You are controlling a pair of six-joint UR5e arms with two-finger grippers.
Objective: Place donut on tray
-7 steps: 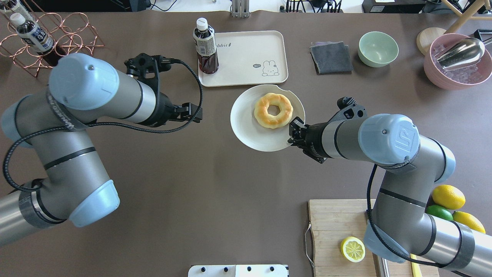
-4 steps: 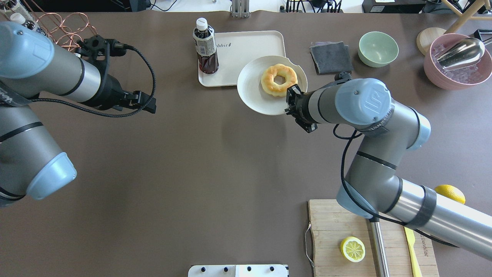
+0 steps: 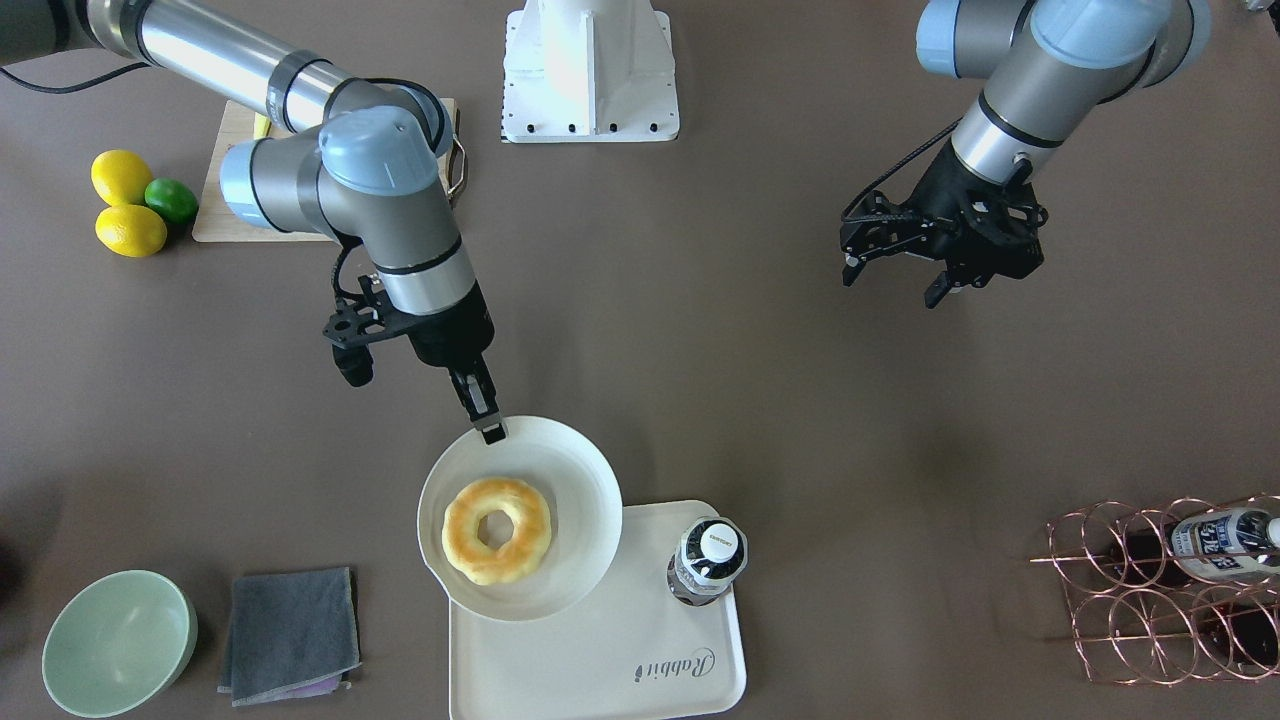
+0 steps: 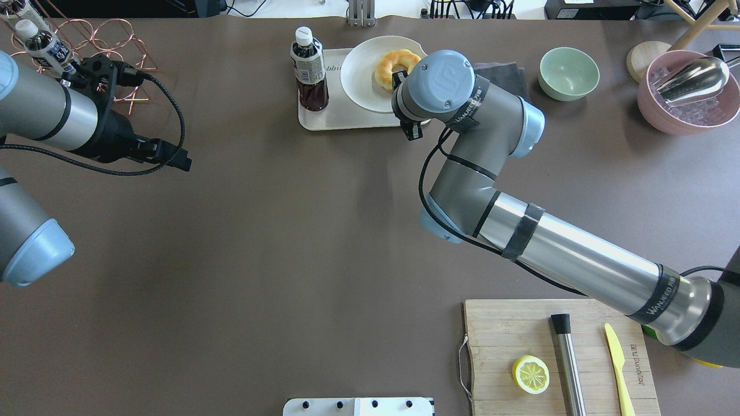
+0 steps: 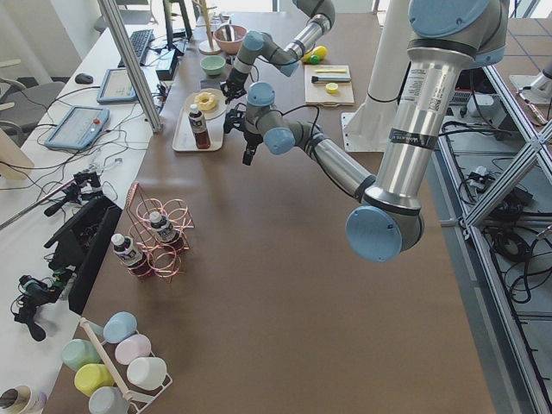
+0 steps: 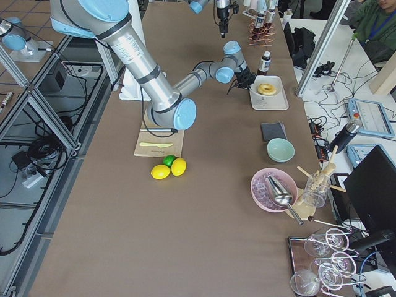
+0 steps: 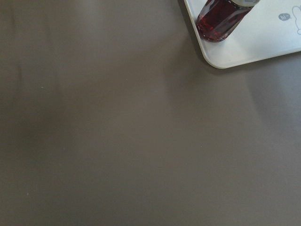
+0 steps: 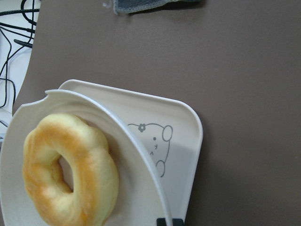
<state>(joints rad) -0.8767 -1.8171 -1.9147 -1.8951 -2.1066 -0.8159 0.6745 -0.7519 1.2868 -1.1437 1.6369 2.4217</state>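
Observation:
The golden-yellow ring donut [image 3: 497,530] lies on a round white plate [image 3: 575,480]. My right gripper [image 3: 490,430] is shut on the plate's rim and holds it over the near corner of the cream-white tray [image 3: 620,665]. The right wrist view shows the donut [image 8: 70,174], the plate [image 8: 141,193] and the tray's rabbit drawing [image 8: 157,143] beneath; I cannot tell whether the plate touches the tray. In the overhead view my right wrist hides part of the donut [image 4: 387,60]. My left gripper [image 3: 890,282] is open and empty, far off over bare table.
A dark-drink bottle [image 3: 708,560] stands on the tray's other corner. A grey cloth [image 3: 290,632] and a green bowl [image 3: 118,640] lie beside the tray. A copper bottle rack [image 4: 87,40], a pink ice bowl [image 4: 688,92] and a cutting board [image 4: 503,346] with a lemon half [image 4: 531,374] are farther off.
My right arm has carried the plate with the donut away from the robot to over the tray. My left arm has drawn back to the left.

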